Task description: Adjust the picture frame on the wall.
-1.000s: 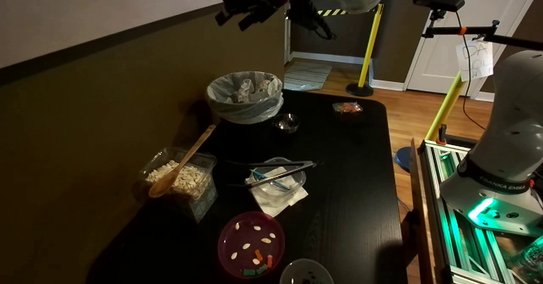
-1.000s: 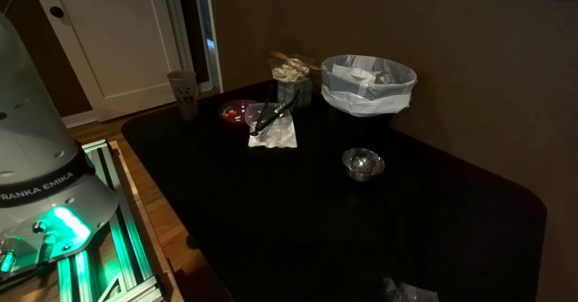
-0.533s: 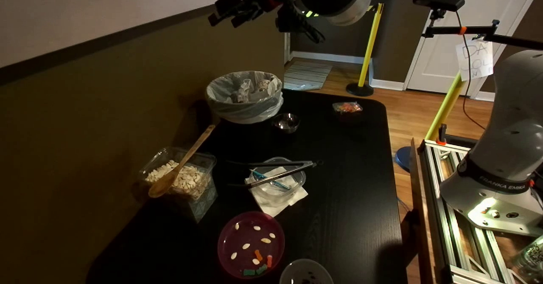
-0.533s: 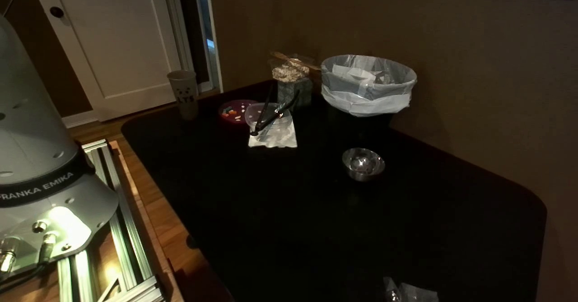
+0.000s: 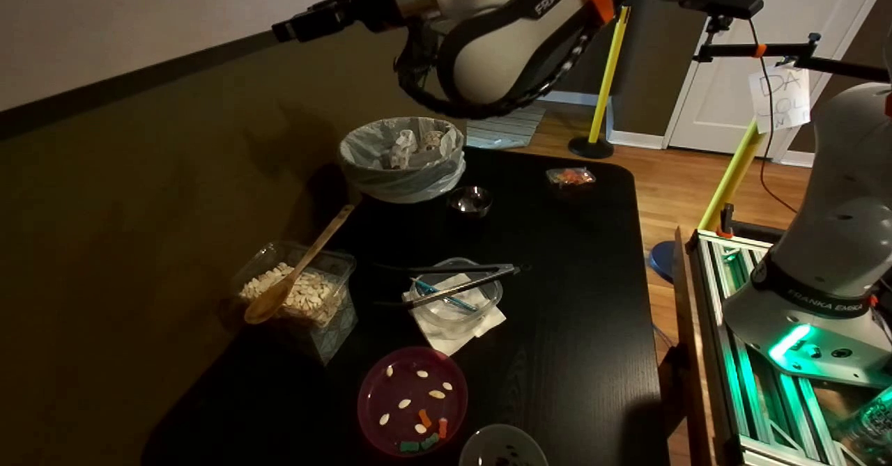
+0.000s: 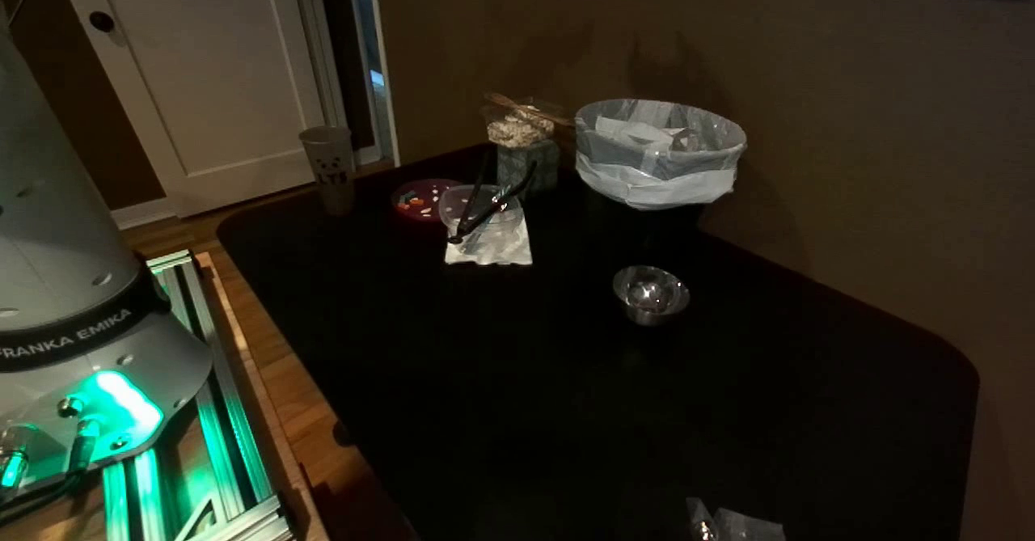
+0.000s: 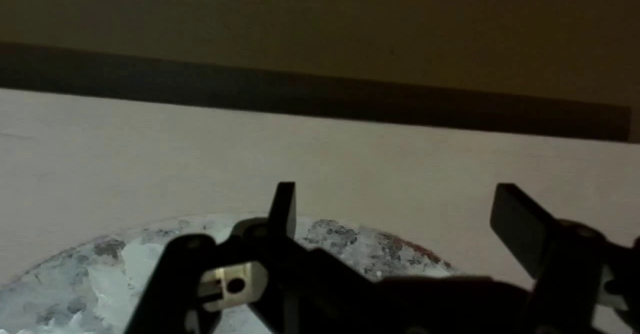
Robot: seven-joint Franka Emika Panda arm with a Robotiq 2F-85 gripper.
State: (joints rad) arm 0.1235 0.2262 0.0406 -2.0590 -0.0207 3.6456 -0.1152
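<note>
The picture frame [image 5: 139, 27] is a large pale panel on the wall [image 5: 125, 243], at the top left of an exterior view. In the wrist view, its pale face [image 7: 350, 159] fills the lower half, with a grey and white round motif; a dark strip lies along its edge, against the brown wall [image 7: 350, 24]. My gripper [image 5: 287, 30] points at the frame near its lower edge. In the wrist view, my gripper [image 7: 395, 186] is open, with nothing between its fingers. I cannot tell whether it touches the frame. The wall [image 6: 873, 161] also shows in an exterior view.
Below the arm, a black table [image 5: 557, 278] holds a lined bin [image 5: 404, 184], a steel bowl [image 5: 470, 203], tongs [image 5: 460, 288] on a plastic container, a seed box with a wooden spoon [image 5: 296, 278] and a purple plate [image 5: 376, 396]. A cup [image 6: 327, 169] stands at the table's far end.
The arm has swung left in an exterior view, so my gripper has moved left toward the frame and turned. More of the forearm shows. The base light went from green to whitish and back.
</note>
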